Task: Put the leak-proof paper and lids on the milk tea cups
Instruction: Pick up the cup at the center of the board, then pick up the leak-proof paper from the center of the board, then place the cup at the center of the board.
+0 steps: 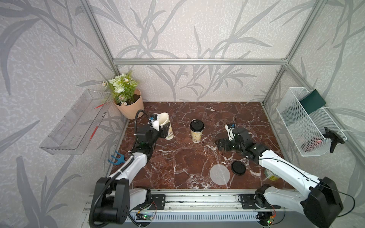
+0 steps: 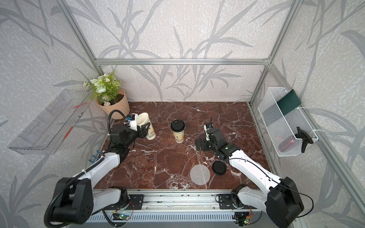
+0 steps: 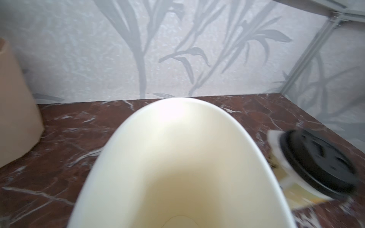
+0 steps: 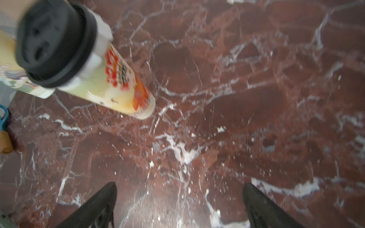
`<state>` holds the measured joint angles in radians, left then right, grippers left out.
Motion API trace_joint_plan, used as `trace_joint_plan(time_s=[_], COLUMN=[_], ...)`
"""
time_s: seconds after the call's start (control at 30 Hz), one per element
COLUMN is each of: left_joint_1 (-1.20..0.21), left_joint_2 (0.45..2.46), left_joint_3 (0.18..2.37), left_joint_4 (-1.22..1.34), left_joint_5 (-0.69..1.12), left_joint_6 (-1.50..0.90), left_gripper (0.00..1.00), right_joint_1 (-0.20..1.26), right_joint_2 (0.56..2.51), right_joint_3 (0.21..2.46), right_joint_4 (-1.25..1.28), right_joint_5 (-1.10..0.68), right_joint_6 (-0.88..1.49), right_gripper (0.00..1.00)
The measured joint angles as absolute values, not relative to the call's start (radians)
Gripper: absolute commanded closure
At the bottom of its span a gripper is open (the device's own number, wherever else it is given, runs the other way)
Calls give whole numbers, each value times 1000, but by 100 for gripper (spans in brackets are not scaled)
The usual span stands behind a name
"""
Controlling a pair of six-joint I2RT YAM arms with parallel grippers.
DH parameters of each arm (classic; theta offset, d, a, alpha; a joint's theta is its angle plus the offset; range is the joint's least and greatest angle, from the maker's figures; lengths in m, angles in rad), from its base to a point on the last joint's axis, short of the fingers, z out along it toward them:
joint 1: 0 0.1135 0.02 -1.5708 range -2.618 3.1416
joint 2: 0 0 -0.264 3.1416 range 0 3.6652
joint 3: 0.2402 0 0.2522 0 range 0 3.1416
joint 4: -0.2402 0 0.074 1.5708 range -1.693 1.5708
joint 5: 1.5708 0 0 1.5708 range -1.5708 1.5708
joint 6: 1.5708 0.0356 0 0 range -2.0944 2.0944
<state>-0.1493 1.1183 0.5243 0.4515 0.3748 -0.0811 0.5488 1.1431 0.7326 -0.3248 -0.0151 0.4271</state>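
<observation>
Both top views: L gripper [image 1: 166,128] jaws flank open cup [image 1: 164,118], back-left; can't tell if squeezing. R gripper [image 1: 222,145] spread over tabletop [image 1: 177,158], right of lidded cup [image 1: 196,134]. Paper disc [image 1: 219,174] flat at front, beside loose lid [image 1: 238,167].
L wrist: open cup [image 3: 177,158] fills frame.
R wrist: fingers [image 4: 98,207] wide apart.

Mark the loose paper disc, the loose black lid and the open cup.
loose paper disc [image 1: 219,174]: in a top view, its centre.
loose black lid [image 1: 238,167]: in a top view, its top.
open cup [image 3: 177,158]: left wrist view, inner wall.

Top views high, facing down on table [image 1: 177,158], left wrist close on open cup [image 3: 177,158], both wrists share lidded cup [image 4: 110,84]
</observation>
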Motion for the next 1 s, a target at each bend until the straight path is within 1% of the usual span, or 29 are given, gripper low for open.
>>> trace_joint_plan(time_s=[0.13, 0.23, 0.33, 0.47, 0.57, 0.83, 1.0], left_joint_1=[-336, -422, -501, -596, -643, -722, -754], left_joint_2=[952, 870, 856, 878, 921, 1048, 1130], left_joint_3=[454, 390, 351, 331, 331, 330, 329], left_joint_4=[385, 371, 366, 382, 422, 555, 643], left_joint_5=[406, 424, 422, 410, 391, 328, 290], left_joint_6=[-42, -27, -9, 28, 51, 74, 77], left_gripper=[41, 41, 41, 41, 41, 41, 41], right_joint_1=[592, 650, 694, 746, 770, 788, 788], right_joint_2=[1131, 1132, 1147, 1191, 1227, 1309, 1336], right_joint_3=[710, 710, 710, 709, 692, 670, 667], right_joint_4=[-457, -539, -595, -618, -607, -591, -566], right_joint_5=[-14, -8, -9, -5, -4, 20, 30], right_joint_6=[484, 526, 558, 593, 607, 620, 621], right_gripper=[1, 7, 11, 11, 13, 15, 21])
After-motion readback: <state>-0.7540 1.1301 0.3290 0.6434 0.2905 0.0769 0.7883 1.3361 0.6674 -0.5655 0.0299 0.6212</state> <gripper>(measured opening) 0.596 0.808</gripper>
